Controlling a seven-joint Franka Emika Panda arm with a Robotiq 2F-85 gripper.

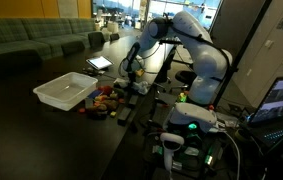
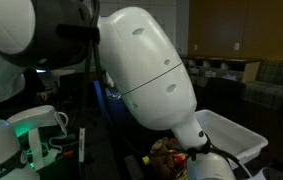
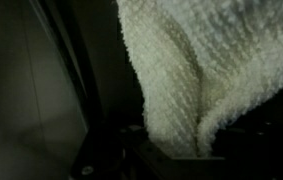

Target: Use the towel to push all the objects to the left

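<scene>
A white knitted towel [image 3: 191, 70] fills the wrist view and hangs bunched from my gripper [image 3: 181, 150], which is shut on it. In an exterior view my gripper [image 1: 131, 70] is low over the dark table, just right of a cluster of small colourful objects [image 1: 106, 100]. The towel is too small to make out there. In an exterior view my arm's white body blocks most of the scene; some of the objects [image 2: 166, 152] show below it.
A white plastic bin [image 1: 66, 92] sits left of the objects and also shows in an exterior view [image 2: 231, 135]. A tablet [image 1: 99, 63] lies behind. The robot base [image 1: 196, 115] and a laptop [image 1: 281, 100] stand to the right. Green sofas line the back.
</scene>
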